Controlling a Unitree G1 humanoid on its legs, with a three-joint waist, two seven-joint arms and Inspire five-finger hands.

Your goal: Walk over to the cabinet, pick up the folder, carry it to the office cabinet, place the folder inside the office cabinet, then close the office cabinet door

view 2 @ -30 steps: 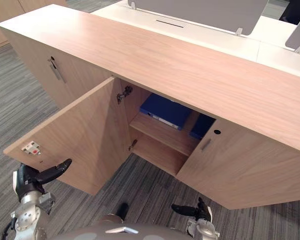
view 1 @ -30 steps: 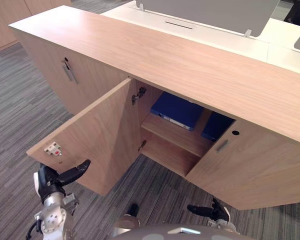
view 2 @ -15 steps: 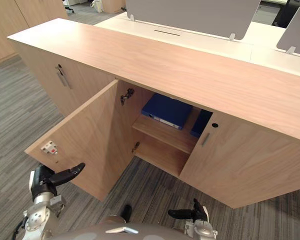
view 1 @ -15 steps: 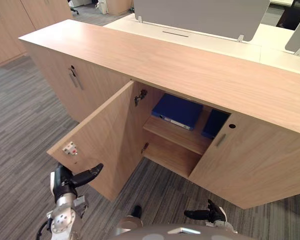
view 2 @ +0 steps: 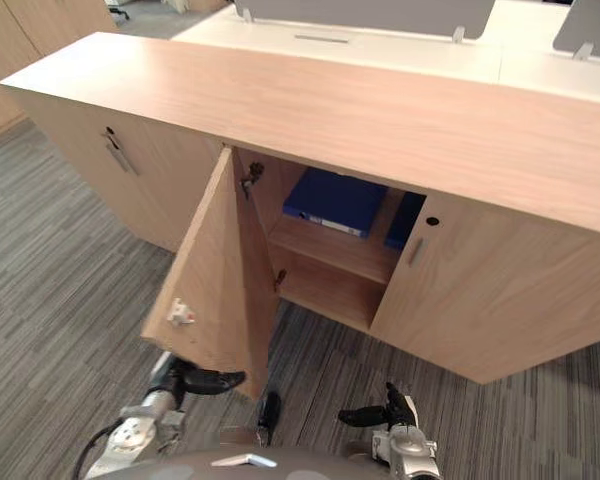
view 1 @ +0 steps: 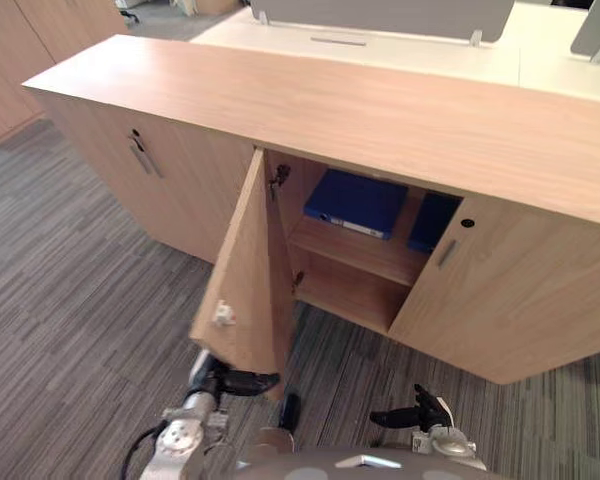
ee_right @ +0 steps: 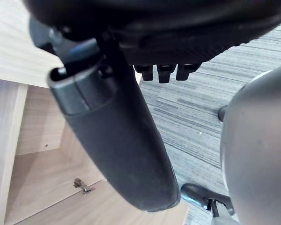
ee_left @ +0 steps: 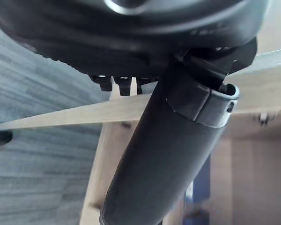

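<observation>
A blue folder (view 1: 355, 202) lies flat on the upper shelf inside the wooden office cabinet (view 1: 380, 110). A second blue folder (view 1: 433, 222) lies beside it, partly hidden by the right door. The cabinet's left door (view 1: 242, 290) stands about half open, edge-on to me. My left hand (view 1: 230, 381) is open, its straight fingers at the door's outer edge; in the left wrist view the door's edge (ee_left: 61, 117) runs just past its fingers (ee_left: 117, 84). My right hand (view 1: 405, 415) hangs open and holds nothing, low in front of the right door.
The cabinet's right door (view 1: 510, 290) is shut, with a small metal handle (view 1: 446, 252). Another shut door with a handle (view 1: 140, 155) is further left. A white desk (view 1: 410, 55) with screens stands behind the cabinet. Grey striped carpet (view 1: 70, 280) lies all around.
The left door has swung from wide open to about half shut, with my left hand moving right along with its outer edge. The right hand has stayed low.
</observation>
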